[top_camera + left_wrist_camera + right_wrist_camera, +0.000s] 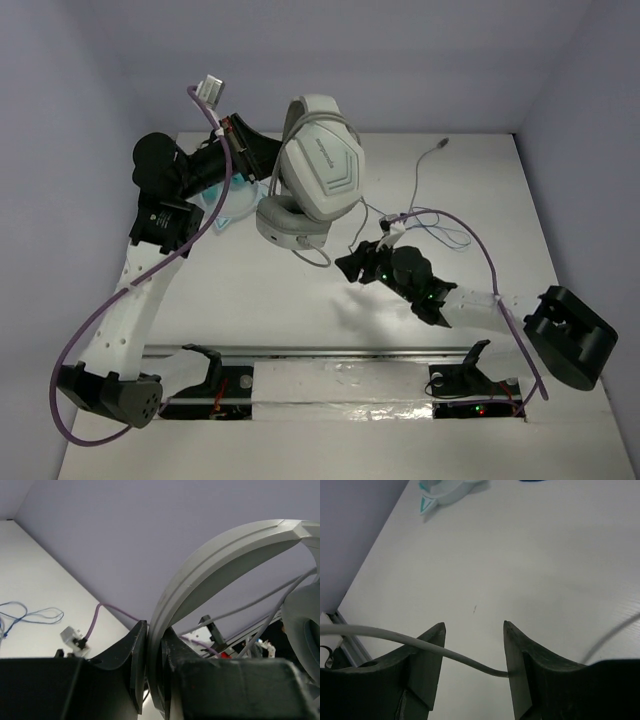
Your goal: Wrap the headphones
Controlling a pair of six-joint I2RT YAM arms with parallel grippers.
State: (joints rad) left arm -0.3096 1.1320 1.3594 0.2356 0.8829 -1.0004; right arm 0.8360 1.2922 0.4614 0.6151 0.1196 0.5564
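The headphones (320, 170) hung near the far edge of the table (250, 300), left of its middle. I could not tell if the lower cup touched the surface. My left claw (153, 647) was clamped on their headband (215, 570). Their thin white cable (370, 629) ran loose across the gap of my right claw (474, 647), whose fingers stood apart. I judged the cable could slip out before I closed. A hard pull could also twist the headband in my left grip.
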